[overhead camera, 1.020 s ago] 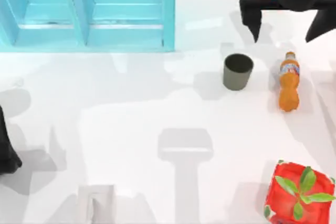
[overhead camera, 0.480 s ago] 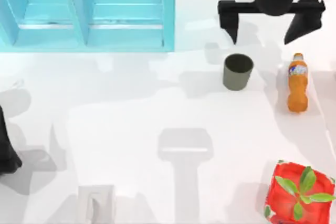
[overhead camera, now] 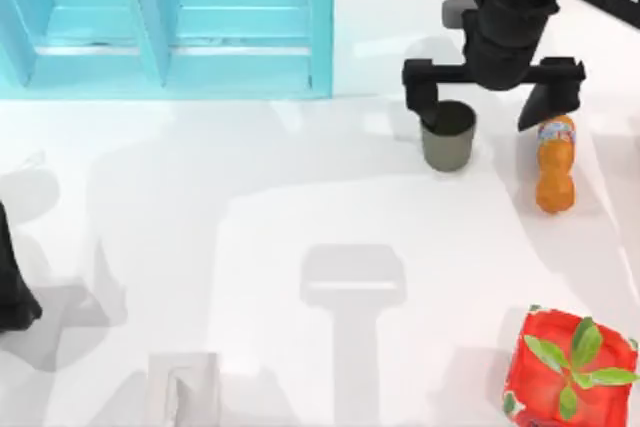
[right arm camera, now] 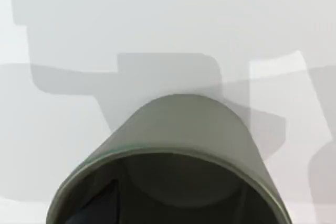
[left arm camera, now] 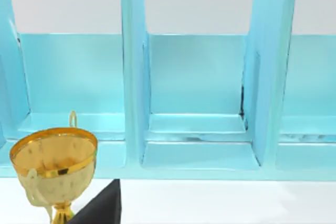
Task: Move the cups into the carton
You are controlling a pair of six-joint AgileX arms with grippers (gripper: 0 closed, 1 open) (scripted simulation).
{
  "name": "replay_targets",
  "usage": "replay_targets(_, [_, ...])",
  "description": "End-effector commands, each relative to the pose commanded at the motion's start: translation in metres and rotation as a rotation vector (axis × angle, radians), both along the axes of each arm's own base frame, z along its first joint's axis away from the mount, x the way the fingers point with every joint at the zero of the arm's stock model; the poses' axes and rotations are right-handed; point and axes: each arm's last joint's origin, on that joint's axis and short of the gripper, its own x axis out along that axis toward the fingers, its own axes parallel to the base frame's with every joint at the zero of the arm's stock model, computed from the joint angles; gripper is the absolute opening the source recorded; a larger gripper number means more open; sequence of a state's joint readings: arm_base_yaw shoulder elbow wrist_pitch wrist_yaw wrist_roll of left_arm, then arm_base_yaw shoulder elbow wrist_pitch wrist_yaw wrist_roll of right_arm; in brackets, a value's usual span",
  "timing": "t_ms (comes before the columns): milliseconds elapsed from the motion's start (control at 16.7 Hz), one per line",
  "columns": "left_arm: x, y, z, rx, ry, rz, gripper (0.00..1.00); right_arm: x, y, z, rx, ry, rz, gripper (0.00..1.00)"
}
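One olive-grey tapered cup [overhead camera: 448,135], upright.

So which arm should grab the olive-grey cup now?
Right. The right gripper hangs open next to the olive-grey cup, one finger at its rim. The left arm sits parked at the table's far left edge.
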State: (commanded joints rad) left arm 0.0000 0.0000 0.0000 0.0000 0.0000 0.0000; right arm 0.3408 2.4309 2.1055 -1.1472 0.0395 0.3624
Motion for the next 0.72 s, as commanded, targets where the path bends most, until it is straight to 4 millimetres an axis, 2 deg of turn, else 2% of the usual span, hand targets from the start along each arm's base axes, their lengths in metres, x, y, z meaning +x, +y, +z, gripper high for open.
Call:
replay_targets(120, [0.0, 0.0, 0.0, 0.0, 0.0, 0.0, 1.0, -0.0007, -0.0004, -0.0122, -0.001, 0.004, 0.0, 1.0])
replay_targets(360, [0.0, 0.0, 0.0, 0.0, 0.0, 0.0, 1.0, -0.0008, -0.0005, -0.0136, -0.001, 0.004, 0.0, 1.0])
replay_targets(720, [0.0, 0.0, 0.0, 0.0, 0.0, 0.0, 1.0, -0.0008, -0.0005, -0.0136, -0.001, 0.004, 0.0, 0.55])
